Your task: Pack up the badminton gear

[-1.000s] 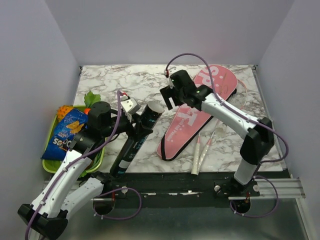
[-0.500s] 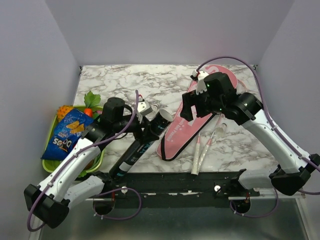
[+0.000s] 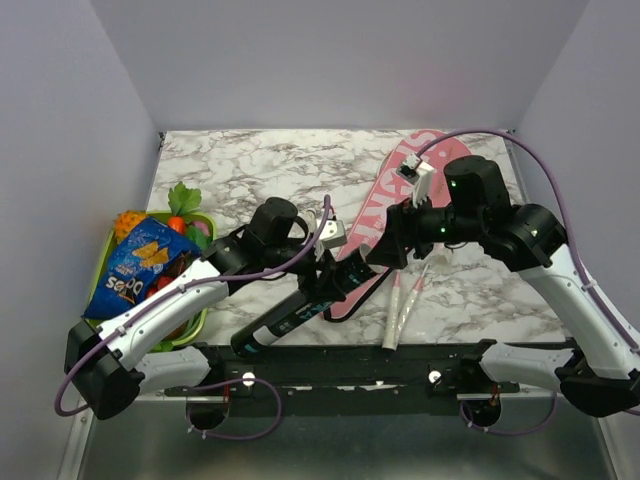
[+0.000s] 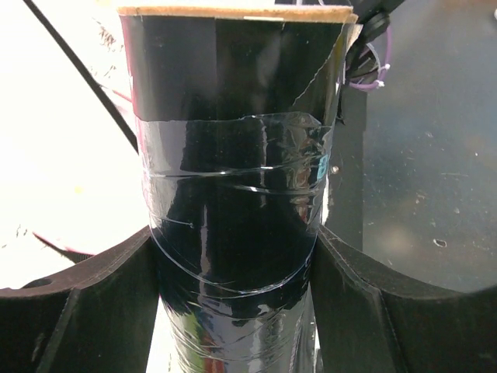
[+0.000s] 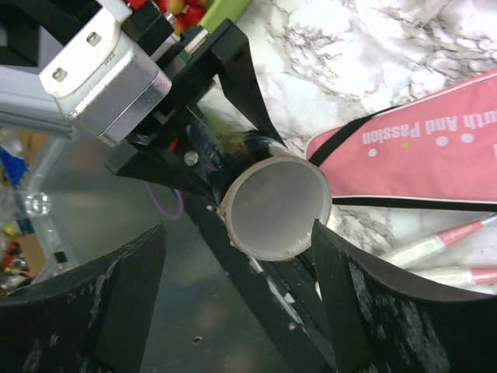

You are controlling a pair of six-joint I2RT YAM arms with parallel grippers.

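My left gripper [image 3: 328,282] is shut on the long black tube [image 3: 290,318]. The tube slants from the table's front edge up to the right. In the left wrist view the tube [image 4: 233,155] fills the space between my fingers [image 4: 85,311]. My right gripper [image 3: 384,252] is open and empty, and its jaws stand either side of the tube's open end [image 5: 276,206] without touching it. The pink "SPORT" bag [image 3: 385,195] lies behind both grippers; it also shows in the right wrist view [image 5: 419,155]. Two racket handles [image 3: 398,300] lie right of the tube, and their frames are hidden.
A green tray [image 3: 100,328] with toy fruit and a blue snack packet [image 3: 135,265] sits at the left edge. The black front rail [image 3: 400,358] runs just below the tube's low end. Grey walls enclose the marble table [image 3: 260,170].
My left arm has carried the tube to the right and nearer the front. My right arm has drawn back from over the bag and risen to the tube's open end.
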